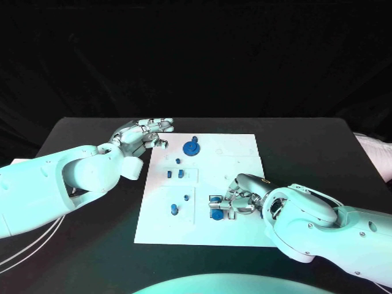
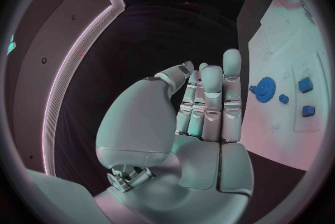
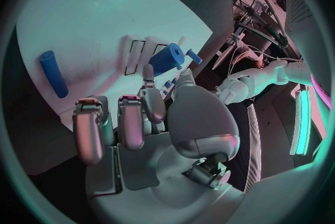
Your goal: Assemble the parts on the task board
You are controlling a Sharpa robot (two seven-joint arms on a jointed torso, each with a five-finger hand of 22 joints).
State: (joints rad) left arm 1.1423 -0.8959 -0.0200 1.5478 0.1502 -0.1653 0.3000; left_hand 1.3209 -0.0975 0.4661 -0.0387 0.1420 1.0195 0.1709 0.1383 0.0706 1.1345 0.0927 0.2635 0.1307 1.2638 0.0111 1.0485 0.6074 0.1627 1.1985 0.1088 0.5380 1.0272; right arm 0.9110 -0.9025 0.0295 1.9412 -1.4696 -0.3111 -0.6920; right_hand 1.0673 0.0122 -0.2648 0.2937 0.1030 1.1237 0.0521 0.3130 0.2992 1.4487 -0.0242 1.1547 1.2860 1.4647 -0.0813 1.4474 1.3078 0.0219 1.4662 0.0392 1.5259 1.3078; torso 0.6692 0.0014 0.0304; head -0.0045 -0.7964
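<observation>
While my right hand (image 1: 240,199) pinched a blue part (image 3: 166,58) above the task board (image 1: 236,147), my left hand (image 1: 146,136) (empty, fingers straight) waited; seating it probably needed careful alignment.

Left robot hand (image 1: 146,136): fingers straight, close together, holding nothing. Right robot hand (image 1: 242,199): fingers curled downward; whether it grips anything cannot be told.
</observation>
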